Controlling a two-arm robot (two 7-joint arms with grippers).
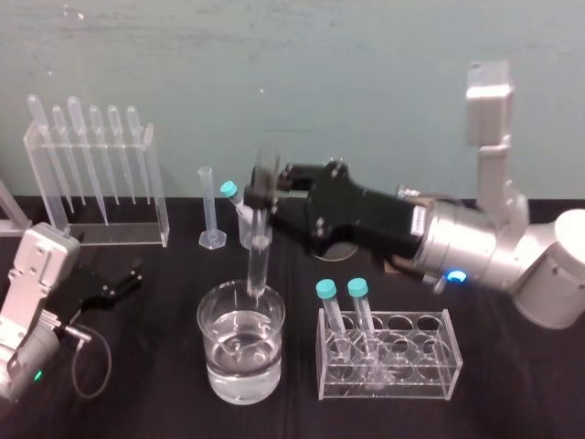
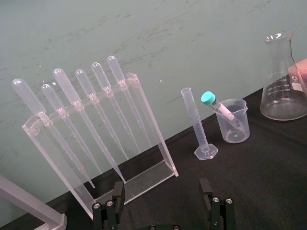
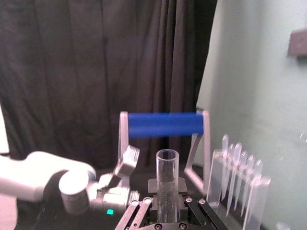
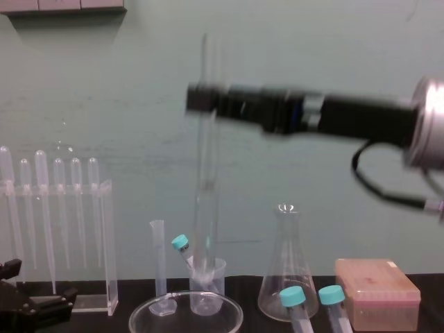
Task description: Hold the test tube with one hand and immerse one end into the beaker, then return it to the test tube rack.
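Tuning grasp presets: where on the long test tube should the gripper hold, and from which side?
Probably the upper part, from the side with fingers level, as the right gripper grips the test tube now. It stands upright, slim and round, and its lower end must stay free to enter the beaker. The left gripper rests open at the left.

1. No text, brand or number is legible in any view.
2. Conical flask (image 2: 284,81): white graduation lines and a white marking patch printed on the glass. The characters are too small to read.
3. Graduated cylinder (image 2: 196,125): faint scale ticks up the wall. No figures can be made out.
4. Teal-capped tube (image 2: 219,107), leaning in the small beaker (image 2: 240,130): white label strip on its side. I can't tell whether anything is written on it.
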